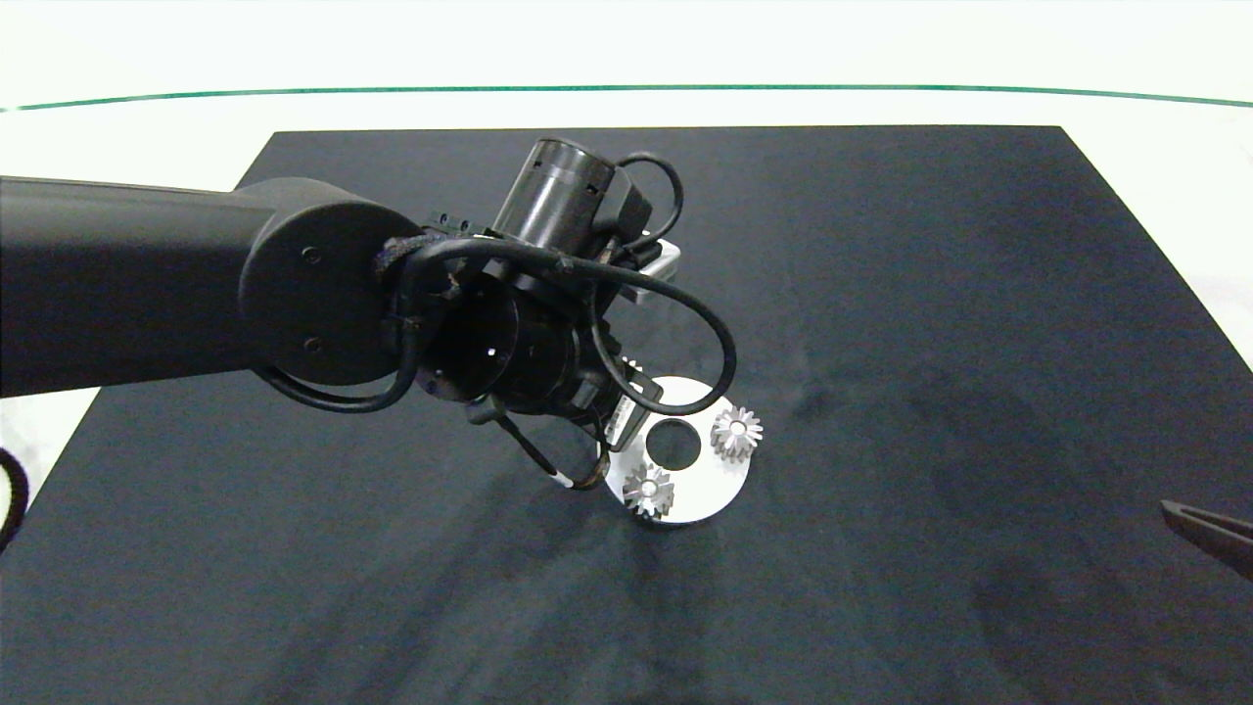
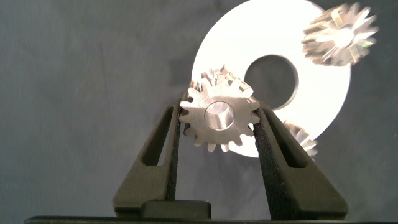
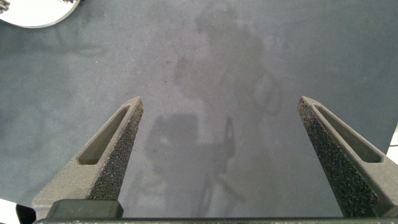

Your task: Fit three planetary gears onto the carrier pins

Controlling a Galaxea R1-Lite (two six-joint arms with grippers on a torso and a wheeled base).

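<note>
A flat white disc [image 1: 719, 480] [image 2: 323, 93] with a central hole lies on the black mat. Two planetary gears rest on it, one at the right rim [image 1: 736, 432] [image 2: 339, 34] and one at the near rim [image 1: 649, 490] [image 2: 303, 138]. My left gripper [image 2: 219, 115] is shut on a third silvery gear [image 2: 219, 118], held flat over the disc's left part. In the head view my left wrist [image 1: 509, 333] covers that gear. The carrier pins are hidden by the gears and the wrist. My right gripper [image 3: 219, 102] [image 1: 1209, 534] stands open and holds nothing, far right over the mat.
The black mat [image 1: 930, 294] covers most of the white table, whose far edge carries a green line [image 1: 626, 88]. A corner of the disc [image 3: 34, 12] shows in the right wrist view. A dark cable loop [image 1: 10, 494] lies at the left edge.
</note>
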